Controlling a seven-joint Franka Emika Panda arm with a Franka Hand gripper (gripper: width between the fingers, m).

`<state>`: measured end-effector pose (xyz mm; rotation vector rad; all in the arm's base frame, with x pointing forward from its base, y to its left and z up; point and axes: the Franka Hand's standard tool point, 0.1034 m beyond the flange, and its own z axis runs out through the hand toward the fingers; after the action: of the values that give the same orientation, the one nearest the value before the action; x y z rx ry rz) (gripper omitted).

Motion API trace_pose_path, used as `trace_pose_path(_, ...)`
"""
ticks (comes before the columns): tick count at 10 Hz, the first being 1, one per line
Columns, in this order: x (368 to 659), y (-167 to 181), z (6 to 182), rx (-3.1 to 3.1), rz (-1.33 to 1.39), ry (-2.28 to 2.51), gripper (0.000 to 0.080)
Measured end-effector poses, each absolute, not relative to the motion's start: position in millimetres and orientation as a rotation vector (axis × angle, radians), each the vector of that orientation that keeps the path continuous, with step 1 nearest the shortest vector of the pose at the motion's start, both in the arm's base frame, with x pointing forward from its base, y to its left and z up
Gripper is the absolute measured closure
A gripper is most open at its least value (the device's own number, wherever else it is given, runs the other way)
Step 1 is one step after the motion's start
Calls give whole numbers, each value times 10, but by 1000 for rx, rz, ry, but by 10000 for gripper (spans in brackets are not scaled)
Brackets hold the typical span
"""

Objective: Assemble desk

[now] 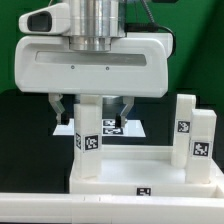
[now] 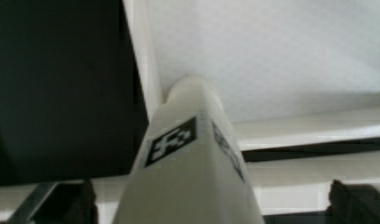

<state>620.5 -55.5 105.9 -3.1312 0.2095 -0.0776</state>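
The white tabletop (image 1: 130,168) lies in the middle of the exterior view, with a raised rim and tags on its side. A white leg (image 1: 90,135) stands upright at its corner on the exterior view's left. Two more white legs (image 1: 183,122) (image 1: 203,142) stand at its right end. My gripper (image 1: 91,108) hangs over the left leg, open, with one dark finger (image 1: 57,106) on each side and a gap to the leg. In the wrist view the leg (image 2: 187,150) runs up between the fingertips (image 2: 55,205), clear of both, with the tabletop (image 2: 258,60) beyond it.
The marker board (image 1: 118,126) lies flat on the dark table behind the tabletop. A white bar (image 1: 60,206) runs along the front edge of the exterior view. A green wall stands at the back.
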Motion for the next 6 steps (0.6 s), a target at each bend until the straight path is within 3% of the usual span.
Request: trace_pose_path(6,6212,-604,1050,-3150,-85,-390,151)
